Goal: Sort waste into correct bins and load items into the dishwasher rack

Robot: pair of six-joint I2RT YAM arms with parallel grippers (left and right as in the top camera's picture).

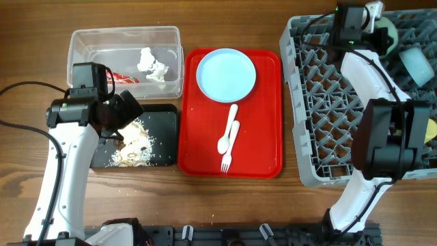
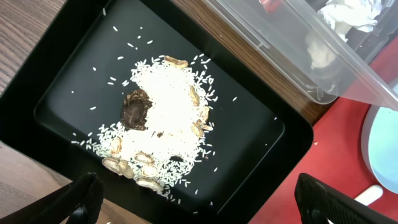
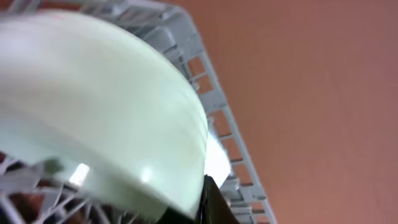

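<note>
While overhead half-hides them, left wrist shows food scraps (image 2: 165, 118) in black tray (image 2: 62, 81) — left fingers (image 2: 81, 196) spread above; right fingers (image 3: 214, 202) at pale green bowl (image 3: 93, 106), grip unclear.

Warm brown wood-grain table (image 1: 34, 41) under soft, even light.
</note>
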